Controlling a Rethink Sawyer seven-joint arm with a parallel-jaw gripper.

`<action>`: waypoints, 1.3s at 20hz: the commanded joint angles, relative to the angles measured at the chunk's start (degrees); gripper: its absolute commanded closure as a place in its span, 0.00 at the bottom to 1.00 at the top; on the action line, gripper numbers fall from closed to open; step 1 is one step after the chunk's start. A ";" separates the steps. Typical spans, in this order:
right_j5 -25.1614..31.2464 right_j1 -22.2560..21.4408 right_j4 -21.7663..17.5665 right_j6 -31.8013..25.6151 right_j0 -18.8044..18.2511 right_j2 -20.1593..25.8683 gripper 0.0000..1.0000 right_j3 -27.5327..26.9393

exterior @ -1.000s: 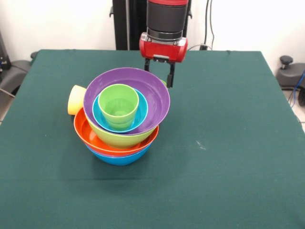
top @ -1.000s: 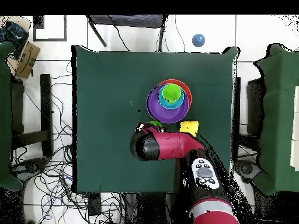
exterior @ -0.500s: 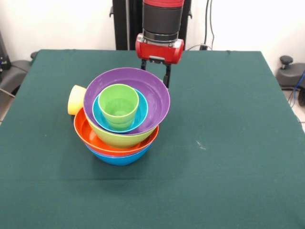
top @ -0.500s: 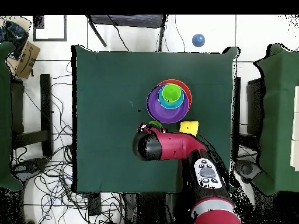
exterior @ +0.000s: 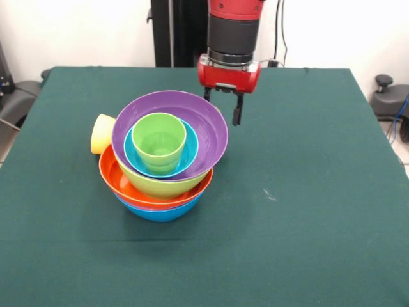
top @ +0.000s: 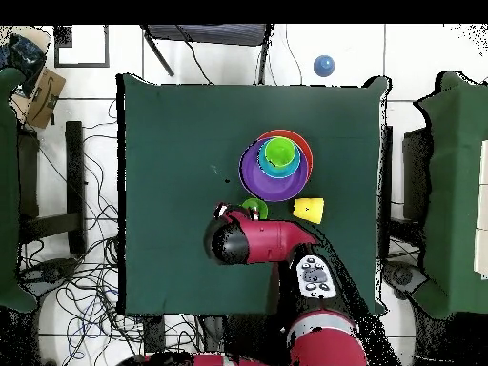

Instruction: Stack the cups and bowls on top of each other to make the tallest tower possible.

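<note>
Five glossy bowls sit nested as the tower (exterior: 163, 160) on the green table (exterior: 307, 192), left of centre in the front view. Nearest the camera and lowest is the blue bowl (exterior: 160, 212), resting on the cloth. The orange bowl (exterior: 121, 185) sits inside it, and the lime green bowl (exterior: 156, 185) inside that. The purple bowl (exterior: 208, 134), widest at the top, tilts toward the camera. It holds the small cyan bowl (exterior: 192, 150), and the light green cup (exterior: 159, 142) stands mouth up in the cyan one.

The pale yellow cup (exterior: 101, 133) lies on its side behind the stack's left edge, mouth facing left, apparently touching the bowls. From overhead it (top: 308, 209) rests just beside the purple rim.

Farther back, the gripper (exterior: 223, 110) hangs from the red and black arm (exterior: 231, 38) behind the purple bowl's far right rim. Its two dark fingers (exterior: 236, 114) stand apart with nothing between them.
</note>
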 commanded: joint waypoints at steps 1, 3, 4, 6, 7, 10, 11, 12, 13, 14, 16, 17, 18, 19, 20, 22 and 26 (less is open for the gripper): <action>-2.71 5.35 3.28 11.03 2.40 -0.34 0.00 1.79; -2.74 5.81 3.50 10.31 1.76 0.18 0.00 1.83; -3.08 6.08 3.53 10.16 1.78 0.03 0.00 1.73; -3.43 6.56 3.62 9.97 1.81 -0.08 0.00 1.42; -3.77 6.91 3.65 9.98 1.89 -0.20 0.00 1.26; -4.27 7.61 3.79 9.95 1.95 -0.30 0.00 0.59; -4.16 7.60 3.88 9.93 1.90 -0.24 0.00 0.51; -4.12 7.66 3.98 9.95 1.99 -0.29 0.00 0.36; -4.06 7.98 4.07 9.90 1.99 -0.25 0.00 0.04; -3.93 8.04 4.05 9.78 1.98 -0.24 0.00 -0.06; -3.94 8.13 4.05 9.72 2.12 -0.40 0.00 -0.18; -4.09 8.16 4.08 9.80 2.28 -0.57 0.00 -0.21; -4.23 8.19 4.11 9.87 2.44 -0.74 1.00 -0.24; -3.83 7.76 4.48 10.27 3.69 -1.85 1.00 -0.41; -4.45 7.44 4.61 10.64 4.55 -2.73 1.00 -0.48; -5.34 6.97 5.52 11.64 4.40 -2.30 1.00 0.90; -4.79 6.55 5.83 10.31 3.19 -0.99 1.00 1.47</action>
